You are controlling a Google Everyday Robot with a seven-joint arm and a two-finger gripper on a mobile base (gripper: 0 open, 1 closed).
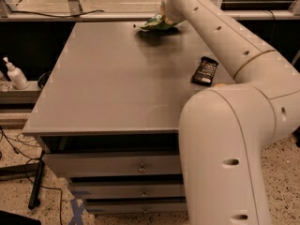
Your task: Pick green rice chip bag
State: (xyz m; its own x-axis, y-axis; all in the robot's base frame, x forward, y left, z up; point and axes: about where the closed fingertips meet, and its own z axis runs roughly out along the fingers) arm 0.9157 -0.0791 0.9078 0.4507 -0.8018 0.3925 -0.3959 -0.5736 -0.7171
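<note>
Green rice chip bag [156, 23]: held at its right end by gripper [165, 17], raised just above far edge of grey tabletop [117, 78], shadow cast beneath. Black wrapper [205, 71]: laid flat near right edge, well apart.

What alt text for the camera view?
The robot's white arm reaches across a grey table, its gripper at a green chip bag near the far edge. A black wrapper lies on the table beside the arm.
</note>
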